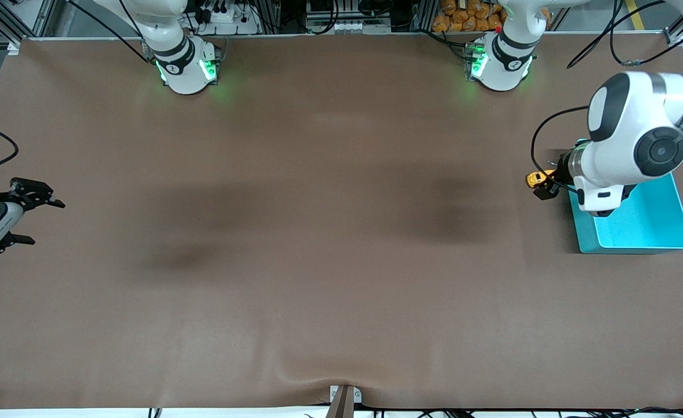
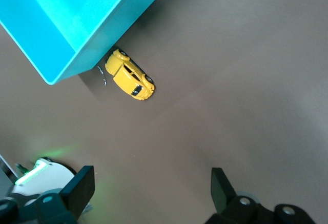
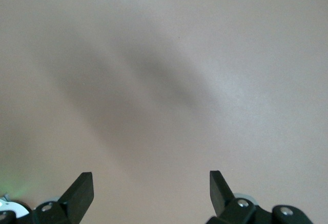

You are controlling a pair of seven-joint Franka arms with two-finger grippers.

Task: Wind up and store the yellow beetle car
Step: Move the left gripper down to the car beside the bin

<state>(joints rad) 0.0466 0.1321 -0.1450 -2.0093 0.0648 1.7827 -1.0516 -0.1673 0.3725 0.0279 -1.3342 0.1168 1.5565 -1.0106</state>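
Plastic, glossy and rounded, the car [image 2: 130, 75] is a small yellow beetle shape with dark windows, lying on the matte brown table [image 1: 318, 261] right against the outside wall of the bin [image 2: 97, 34], at the left arm's end of the table. The bin is smooth turquoise, rectangular, with straight walls. The left gripper [image 2: 148, 193] hangs over the bare table beside the car, fingers [image 2: 79, 188] spread wide and holding nothing; in the front view its arm covers part of the bin. The right gripper [image 1: 31, 217] waits over the table's edge at the right arm's end, fingers wide apart, empty.
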